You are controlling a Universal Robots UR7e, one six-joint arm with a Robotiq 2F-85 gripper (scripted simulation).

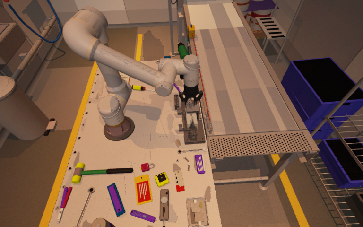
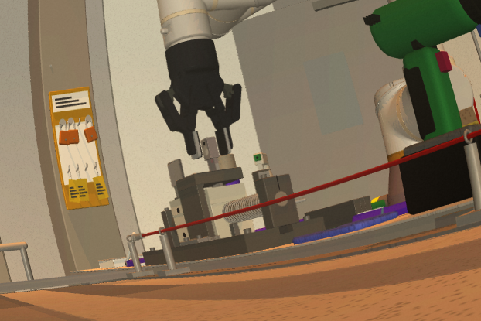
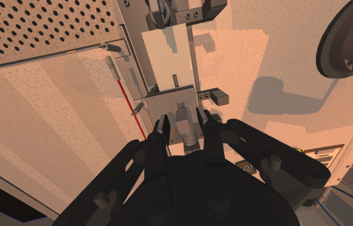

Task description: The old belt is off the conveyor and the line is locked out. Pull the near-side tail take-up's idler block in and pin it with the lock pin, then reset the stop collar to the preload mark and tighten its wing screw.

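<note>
My gripper (image 2: 209, 146) (image 3: 182, 124) (image 1: 189, 101) hangs open over the far end of the take-up fixture (image 1: 190, 121), its fingers on either side of the lock pin's grey square head (image 2: 210, 146) (image 3: 182, 123), holding nothing. The pin stands upright in the dark bracket (image 2: 209, 182) above the pale idler block (image 2: 225, 203). A coil spring (image 2: 242, 207) runs from the block to the dark stop collar (image 2: 277, 201). A small green-topped wing screw (image 2: 259, 159) stands above the collar. The whole fixture sits on the bench beside the conveyor's near edge.
Behind the fixture the conveyor bed (image 1: 234, 78) runs along the bench, with a red pull cord (image 2: 310, 189) strung on posts. A green power tool (image 2: 427, 57) stands at the far end. Hammer (image 1: 99, 172), padlock (image 1: 147, 166), tags and wrenches lie on the bench's near end.
</note>
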